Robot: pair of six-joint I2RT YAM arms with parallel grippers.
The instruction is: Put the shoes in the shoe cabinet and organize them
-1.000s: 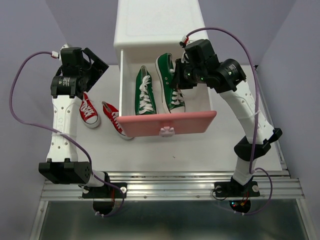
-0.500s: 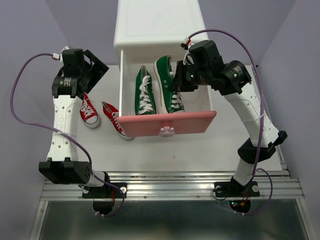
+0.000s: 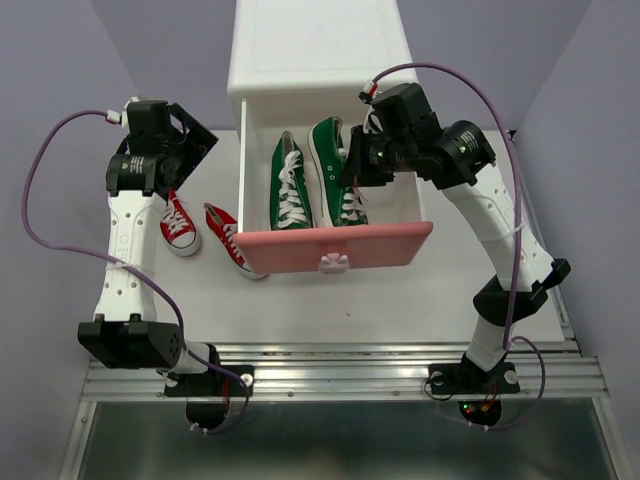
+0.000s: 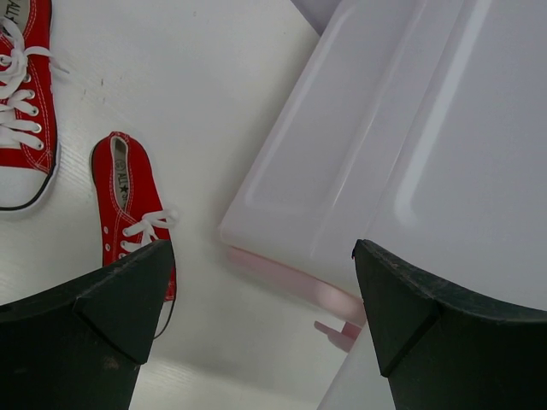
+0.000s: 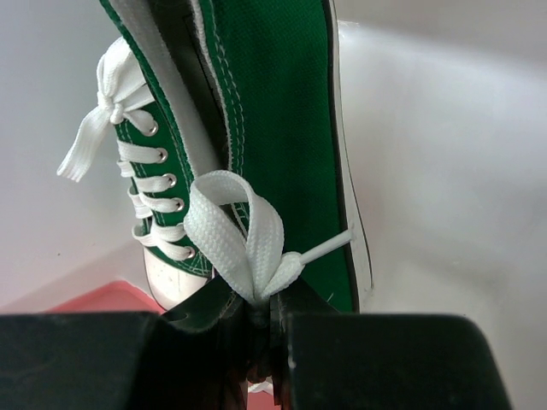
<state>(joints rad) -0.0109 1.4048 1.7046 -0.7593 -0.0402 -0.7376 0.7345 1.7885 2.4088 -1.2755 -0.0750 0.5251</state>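
Red sneaker [image 4: 26,137] insole "ALL"; right gripper [image 5: 261,312] pinching lace [image 5: 235,231].

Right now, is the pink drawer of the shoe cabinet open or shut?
Open. The drawer is pulled well out of the shoe cabinet, and both green shoes show inside it.

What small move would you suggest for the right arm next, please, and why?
Probably lower the right claw slightly. It is pinched on the lace of a green shoe, which looks tilted inside the open drawer beside its mate; settling it first should let it release flat.
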